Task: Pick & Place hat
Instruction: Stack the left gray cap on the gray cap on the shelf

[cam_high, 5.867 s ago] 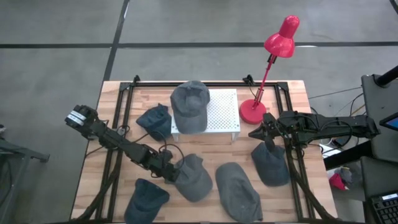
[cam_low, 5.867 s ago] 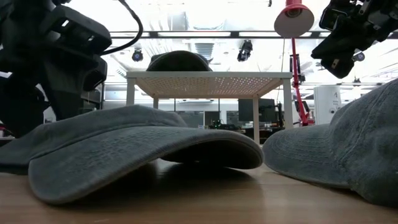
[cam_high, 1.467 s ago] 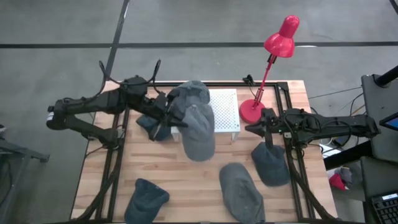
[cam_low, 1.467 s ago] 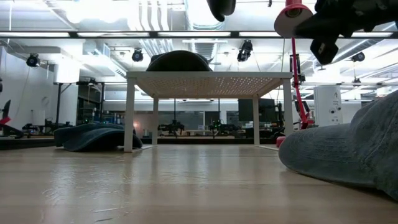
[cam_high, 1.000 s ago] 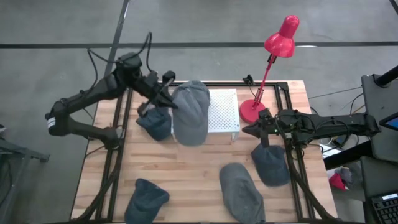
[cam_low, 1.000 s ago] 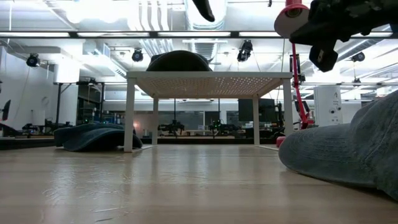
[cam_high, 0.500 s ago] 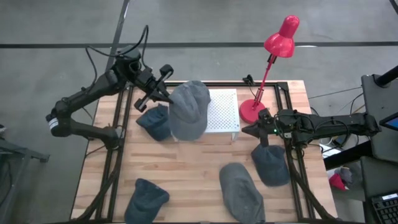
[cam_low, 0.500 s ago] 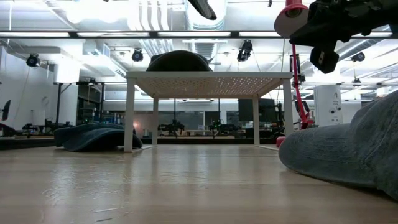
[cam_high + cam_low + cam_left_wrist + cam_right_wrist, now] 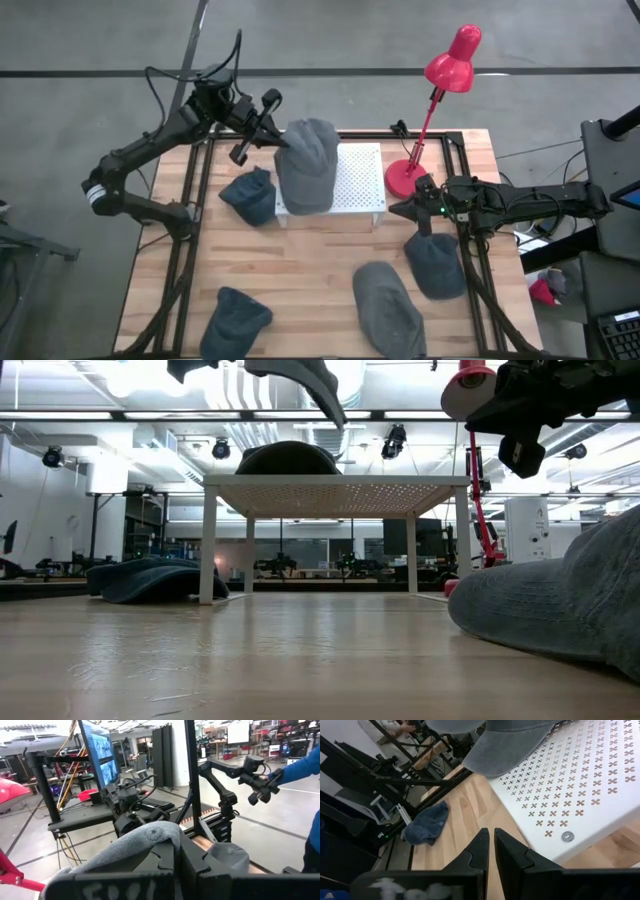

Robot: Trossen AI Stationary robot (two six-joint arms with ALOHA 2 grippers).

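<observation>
My left gripper is shut on a grey hat and holds it in the air over the left part of the white perforated stand. Another dark hat sits crown up on the stand's top, beneath the held one, which covers it in the high view. My right gripper hovers shut and empty near the red lamp's base, above a grey hat lying on the table. My left gripper pinches the hat's crown at its far-left side between its two fingers. The fingers come in level from the table's left. The hat is lifted clear above the stand, its brim sloping down toward the near edge.
A red desk lamp stands at the far right. On the wooden table lie a dark blue hat left of the stand, a dark one at the near left and a grey one near the front.
My left gripper has carried the hat toward the table's far edge and slightly right, rolling its wrist. The hat has turned with it and now lies over the stand, its brim dipping into the top of the low view.
</observation>
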